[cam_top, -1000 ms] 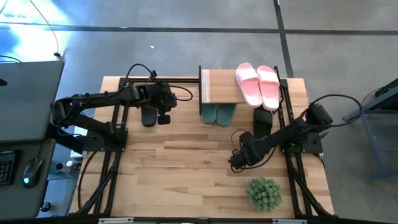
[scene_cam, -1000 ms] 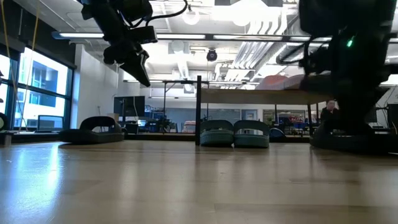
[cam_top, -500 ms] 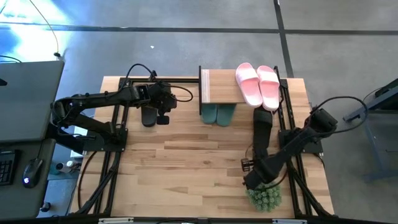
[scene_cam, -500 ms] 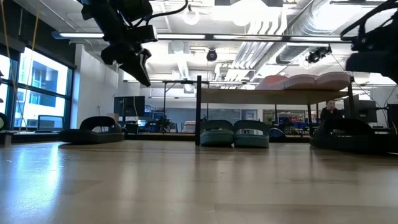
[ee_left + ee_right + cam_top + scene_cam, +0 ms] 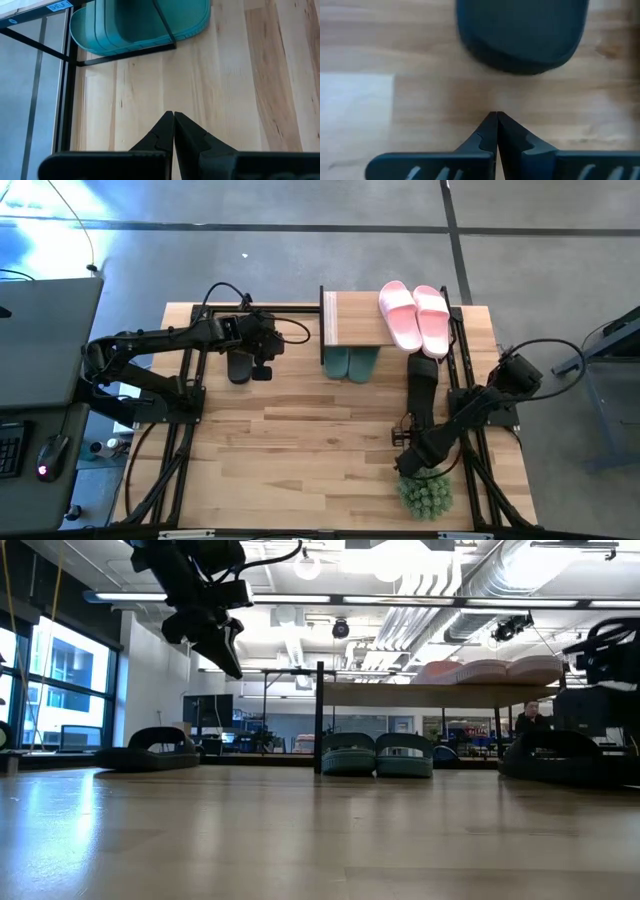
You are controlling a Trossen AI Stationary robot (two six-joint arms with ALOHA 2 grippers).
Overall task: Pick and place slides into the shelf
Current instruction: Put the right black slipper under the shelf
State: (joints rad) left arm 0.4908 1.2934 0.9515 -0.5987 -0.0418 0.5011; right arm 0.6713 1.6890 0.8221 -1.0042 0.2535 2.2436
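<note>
The shelf (image 5: pixel 355 320) stands at the table's far edge. The pale pink slides (image 5: pixel 415 315) lie on its top board, and the dark green pair (image 5: pixel 350 363) sits on the table under it. One black slide (image 5: pixel 240 365) lies left of the shelf and the other (image 5: pixel 422 385) at its right end. My left gripper (image 5: pixel 173 117) is shut and hangs above the table (image 5: pixel 225 655), beside the left black slide and facing the green slides (image 5: pixel 140 22). My right gripper (image 5: pixel 496 117) is shut, near side of the right black slide (image 5: pixel 522 30), with bare wood between.
A round green spiky plant (image 5: pixel 425 492) stands by the near right corner, right beside my right gripper (image 5: pixel 405 460). Black frame rails (image 5: pixel 185 430) run along both sides of the table. Bare wood (image 5: pixel 300 450) spreads across the middle and near part of the table.
My right gripper has swung from the middle of the table toward the near edge, backing away from the right black slide and ending beside the plant. The slide lies where it was. My left arm has kept still.
</note>
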